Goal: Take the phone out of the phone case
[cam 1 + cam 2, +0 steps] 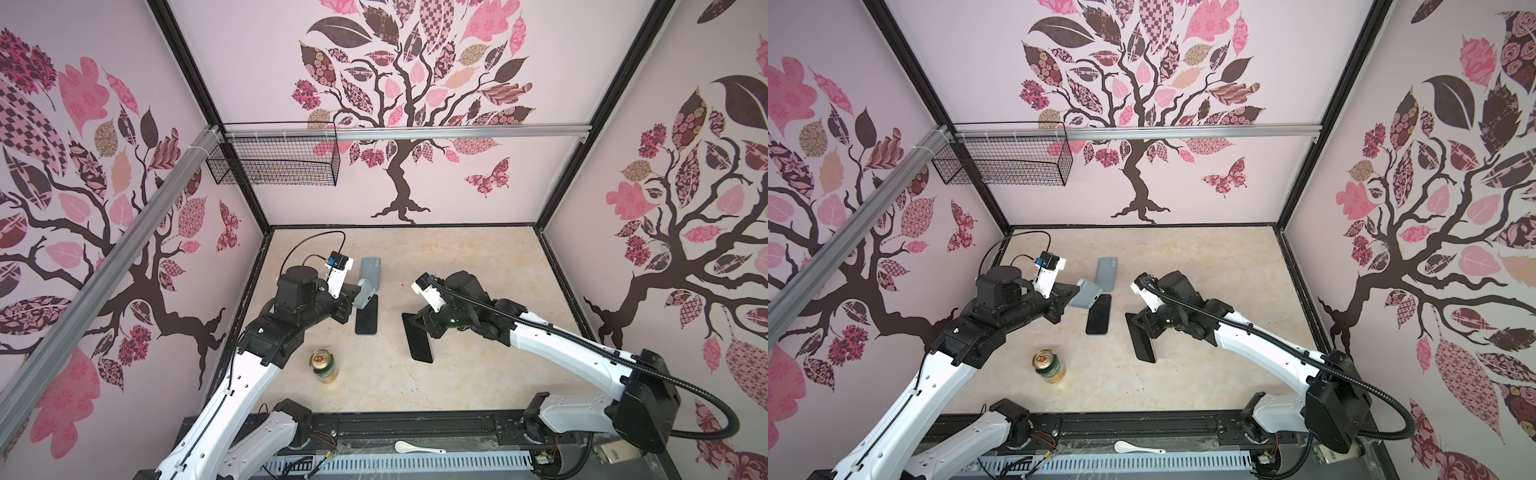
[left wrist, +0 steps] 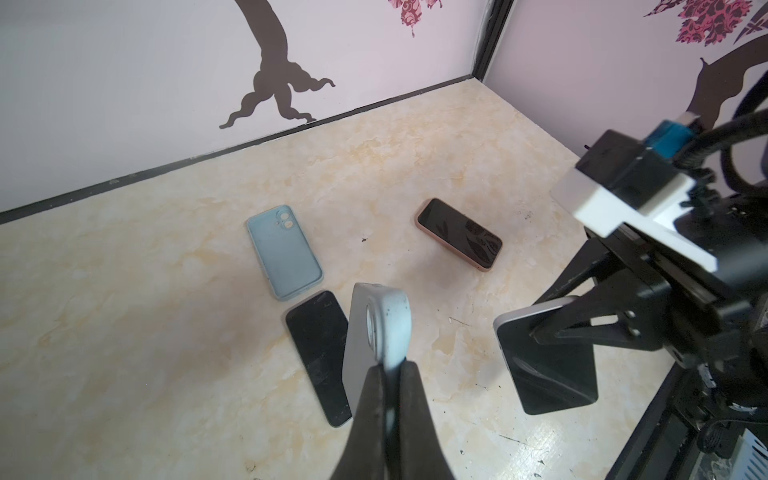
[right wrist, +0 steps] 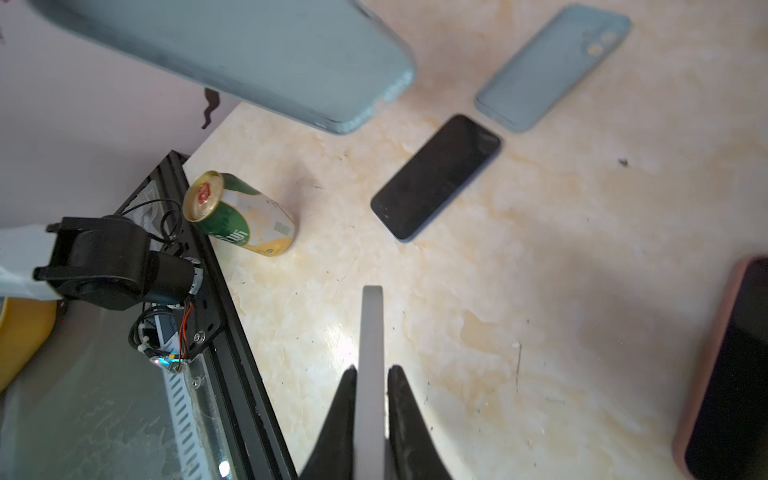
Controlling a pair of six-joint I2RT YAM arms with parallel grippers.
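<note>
Separation looks done to us: our left claw (image 2: 390, 368) pinches shut on the empty blue-grey phone case (image 1: 365, 293), our right claw (image 3: 372, 370) clamps the bare phone (image 1: 419, 338), at the case's four o'clock in both top views, apart so neither snags.

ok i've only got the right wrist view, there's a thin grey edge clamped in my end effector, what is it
Observer: The left wrist view shows it broadside: a bare phone with a black screen, pinched in the right end effector, with no case on it.
Operator: and the blue case hanging above, is anything holding it
Observer: Yes, the left end effector is shut on one edge of that blue case, off the table.
Operator: is it empty
Observer: In the left wrist view its grey inner lining and camera cutout are exposed, with no phone inside.
</note>
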